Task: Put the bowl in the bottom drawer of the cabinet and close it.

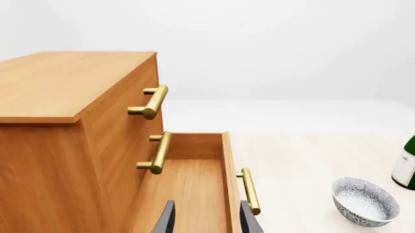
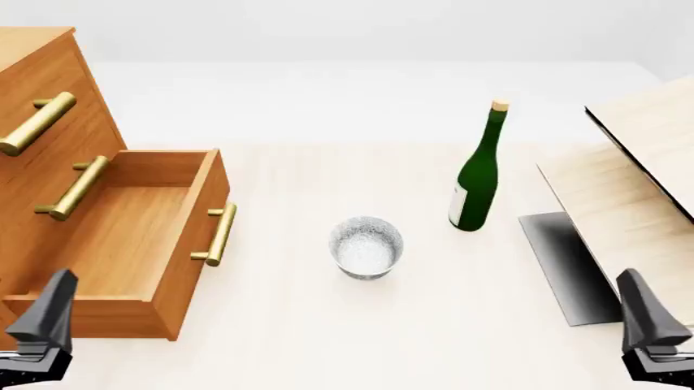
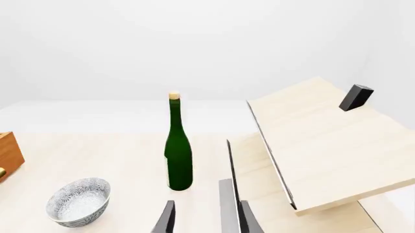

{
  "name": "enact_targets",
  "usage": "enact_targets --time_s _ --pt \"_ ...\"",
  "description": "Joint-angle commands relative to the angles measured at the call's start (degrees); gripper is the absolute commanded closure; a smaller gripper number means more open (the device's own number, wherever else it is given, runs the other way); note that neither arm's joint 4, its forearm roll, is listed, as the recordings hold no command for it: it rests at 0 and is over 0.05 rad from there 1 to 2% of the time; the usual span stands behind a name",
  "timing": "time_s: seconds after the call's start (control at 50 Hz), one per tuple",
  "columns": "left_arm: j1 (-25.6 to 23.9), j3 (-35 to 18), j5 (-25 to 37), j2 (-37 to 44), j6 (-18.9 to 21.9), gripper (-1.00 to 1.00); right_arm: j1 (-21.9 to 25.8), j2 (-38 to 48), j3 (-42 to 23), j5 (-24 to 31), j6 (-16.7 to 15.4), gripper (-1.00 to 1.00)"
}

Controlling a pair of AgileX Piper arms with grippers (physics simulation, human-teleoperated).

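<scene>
1. Bowl stands upright on the counter, between the cabinet and the green bottle, touching neither.
2. Bottom drawer is pulled open, its brass handle facing the bowl.
3. Left fingers are parted and hold nothing, above the drawer.
4. Right fingers are parted and hold nothing, near the pale wood panels.

Sim tabletop scene, blank white backdrop (rendered look), pale table, wood cabinet
</scene>
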Motion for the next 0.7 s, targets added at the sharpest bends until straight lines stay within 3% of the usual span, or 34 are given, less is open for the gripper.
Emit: enact_targets --time_s 0.02,0.7 --pt "-0.2 -0.3 -0.4 1.3 -0.1 -1.0 0.0 0.3 -0.2 -0.1 -0.1 -1.0" --pt "-6.7 -11.0 12.4 2.1 1.7 -1.0 0.0 0.3 -0.2 -0.1 -0.1 -1.0"
